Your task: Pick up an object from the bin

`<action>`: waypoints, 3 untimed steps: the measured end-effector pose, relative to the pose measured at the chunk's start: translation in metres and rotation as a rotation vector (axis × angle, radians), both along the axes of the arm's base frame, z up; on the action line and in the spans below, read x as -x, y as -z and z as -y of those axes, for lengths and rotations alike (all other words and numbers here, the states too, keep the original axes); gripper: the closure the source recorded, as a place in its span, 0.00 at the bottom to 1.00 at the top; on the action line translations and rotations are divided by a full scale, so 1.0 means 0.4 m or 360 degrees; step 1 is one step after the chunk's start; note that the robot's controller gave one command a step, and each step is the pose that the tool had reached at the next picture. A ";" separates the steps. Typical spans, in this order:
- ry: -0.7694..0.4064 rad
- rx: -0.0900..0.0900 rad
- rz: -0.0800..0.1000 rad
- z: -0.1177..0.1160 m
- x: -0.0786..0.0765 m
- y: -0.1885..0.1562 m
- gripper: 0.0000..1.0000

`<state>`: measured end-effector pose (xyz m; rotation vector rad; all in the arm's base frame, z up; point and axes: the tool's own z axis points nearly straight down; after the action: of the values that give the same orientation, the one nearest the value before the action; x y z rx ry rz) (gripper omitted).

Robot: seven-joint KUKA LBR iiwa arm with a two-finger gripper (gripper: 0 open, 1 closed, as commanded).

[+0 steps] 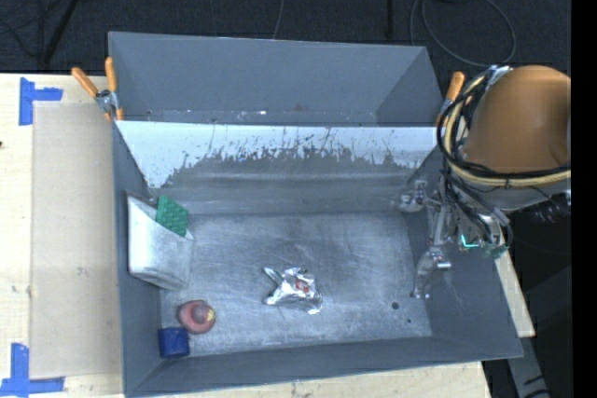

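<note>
One gripper [424, 286], low at the right end of the bin [270, 93], close to the right wall. Jaws apart. The tip reads as two separate clear, silvery fingers, one farther back and one nearer, reaching left. Under them is bare grey floor, with a small dark speck just left of the nearer one. Above the gripper sits the wrist block with a small teal light. Black and yellow cables [457, 130] loop up from it around the orange cover [522, 116], which overhangs the bin's right rim.

Five things lie in the bin, all left of the gripper.
- Nearest is the foil wad [294, 287]: crumpled, silver with a bit of red. It sits on the floor about mid-bin, toward the near side, well apart from the gripper.
- The other four cluster at the left end.
- Pink ball [197, 316]: round, reddish-pink, close to the near-left corner.
- Blue block [173, 342]: just beside the ball, nearer and a bit left, in the corner itself. Touching or not, cannot tell.
- White packet [154, 247]: flat, leaning on the left wall, farther back than the ball.
- Green pad [173, 215]: small, textured, at the packet's far edge, touching it.

Far sloped wall carries a pale scuffed band.
</note>
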<state>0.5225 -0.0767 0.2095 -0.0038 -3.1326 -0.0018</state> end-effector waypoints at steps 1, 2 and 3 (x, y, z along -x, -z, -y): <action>-0.0508 0.0011 0.0068 0.153 0.090 0.340 0.00; -0.0913 -0.0005 0.0022 -0.067 -0.091 0.273 0.00; -0.0520 -0.0007 0.0022 -0.225 -0.243 0.273 0.00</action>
<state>0.6197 0.0134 0.1002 0.5078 -3.1053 -0.0063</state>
